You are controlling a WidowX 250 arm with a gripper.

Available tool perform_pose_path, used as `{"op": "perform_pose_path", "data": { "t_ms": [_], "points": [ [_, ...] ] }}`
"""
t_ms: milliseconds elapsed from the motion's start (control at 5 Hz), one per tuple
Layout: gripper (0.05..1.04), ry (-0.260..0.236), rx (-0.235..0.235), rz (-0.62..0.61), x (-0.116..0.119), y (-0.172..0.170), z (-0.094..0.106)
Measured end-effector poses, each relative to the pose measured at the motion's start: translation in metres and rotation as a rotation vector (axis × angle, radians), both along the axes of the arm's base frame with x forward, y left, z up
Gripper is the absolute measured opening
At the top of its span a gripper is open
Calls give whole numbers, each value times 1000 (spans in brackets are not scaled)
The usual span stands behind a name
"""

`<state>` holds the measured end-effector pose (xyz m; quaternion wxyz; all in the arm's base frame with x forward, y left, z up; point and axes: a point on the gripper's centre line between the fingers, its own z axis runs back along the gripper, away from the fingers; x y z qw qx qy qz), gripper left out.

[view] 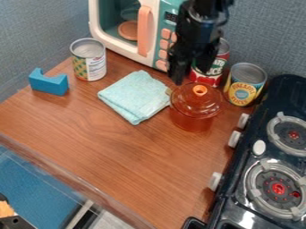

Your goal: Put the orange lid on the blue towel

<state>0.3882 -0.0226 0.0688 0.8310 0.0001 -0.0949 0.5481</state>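
The gripper hangs down from the top edge, open, its two fingers apart just above and behind the orange lid's knob. The translucent orange lid, topped by a small bright orange knob, sits on an orange see-through pot. Left of the pot lies the folded light-blue towel, flat on the wooden counter, its right corner close beside the pot. Nothing shows between the fingers.
A toy microwave stands behind the towel. Cans stand at the left, behind the gripper, and right of the pot. A blue block lies far left. The black stove borders the right side.
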Motion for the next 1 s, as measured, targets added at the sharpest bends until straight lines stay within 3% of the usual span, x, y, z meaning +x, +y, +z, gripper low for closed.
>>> {"op": "perform_pose_path", "data": {
  "t_ms": [400, 800, 1000],
  "points": [
    [943, 35, 1, -12, 7, -4, -19],
    [345, 32, -4, 17, 10, -4, -23],
    [139, 33, -6, 8, 10, -7, -26]
  ]
}}
